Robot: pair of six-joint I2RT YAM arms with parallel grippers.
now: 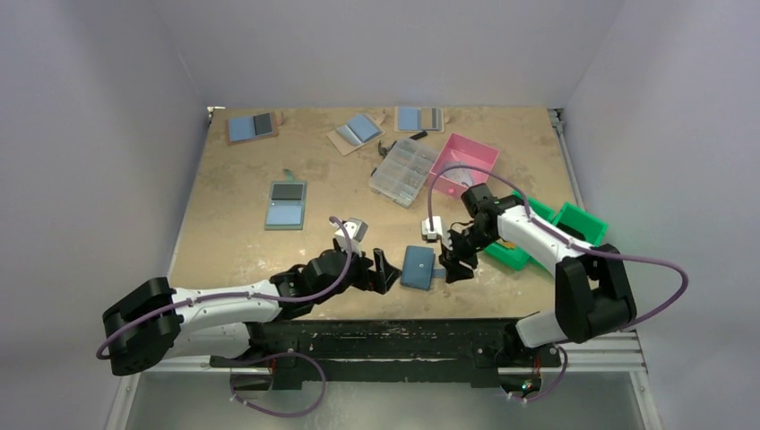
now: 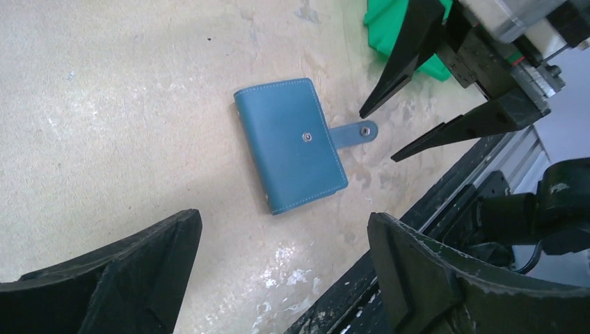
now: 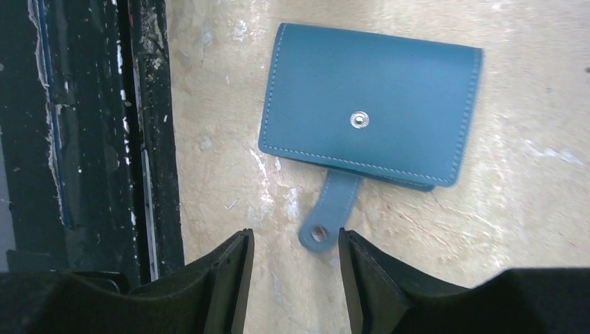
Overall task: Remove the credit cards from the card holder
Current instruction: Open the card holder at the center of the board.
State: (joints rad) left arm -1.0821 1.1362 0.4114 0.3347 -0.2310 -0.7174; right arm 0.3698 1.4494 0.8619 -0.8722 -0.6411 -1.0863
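2 tools flank the card holder (image 1: 418, 266), which lies flat and folded shut on the surface (image 1: 242, 242), close to its near edge. The left tool (image 1: 384, 271) sits just left of the holder, low to the surface, with its jaws spread wide and nothing between them. The right tool (image 1: 453, 260) stands just right of it, jaws partly apart and gripping nothing. The holder's snap tab (image 3: 327, 209) is undone and sticks out toward the right tool. In the right wrist view the tab's end lies between the 2 fingertips, but whether either one touches it cannot be told. The closed cover, with 1 metal stud (image 3: 358, 120), hides the inside, so the credit cards cannot be seen.

Farther back lie a blue holder with a black panel (image 1: 287, 204), a clear compartment box (image 1: 404, 172), a pink bin (image 1: 466, 164) and green bins (image 1: 574, 228) partly hidden by the right arm. 3 more blue holders (image 1: 251, 127) line the far edge, too small for detail.
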